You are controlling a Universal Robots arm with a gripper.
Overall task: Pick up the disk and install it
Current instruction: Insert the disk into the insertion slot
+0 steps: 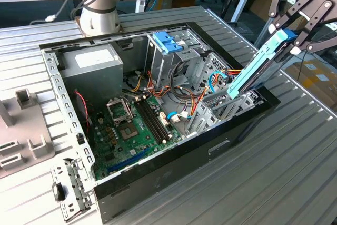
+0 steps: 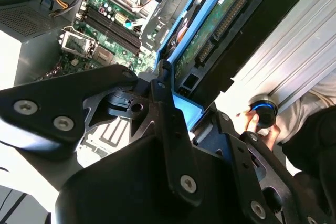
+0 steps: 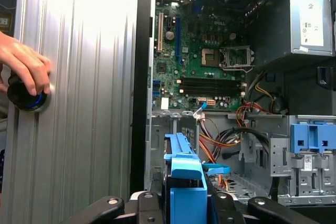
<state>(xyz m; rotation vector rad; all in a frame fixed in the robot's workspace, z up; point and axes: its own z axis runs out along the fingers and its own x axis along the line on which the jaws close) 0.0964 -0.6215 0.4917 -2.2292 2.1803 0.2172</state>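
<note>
A ribbed grey metal desk (image 1: 295,151) is carrying an open black computer case (image 1: 158,183), which is lying on its side with its green motherboard (image 1: 131,130) and grey boxy power supply (image 1: 92,72) facing up. Over the case's edge on the exterior view's right, the black linkage tool (image 1: 290,38) is grasping the disk (image 1: 258,67), a flat dark metal hard drive with blue plastic side rails, by its upper end. The disk is hanging steeply tilted, its lower end reaching down to the bare metal drive bays (image 1: 226,109) just inside the case wall; I cannot tell whether it is touching them. A light-blue plastic latch piece (image 1: 167,41) is sitting atop the drive cage farther back. In both wrist views a person's hand (image 3: 23,66) (image 2: 249,121) is gripping a round black-and-blue knob (image 3: 23,98) (image 2: 264,109) on the desk beside the case.
</note>
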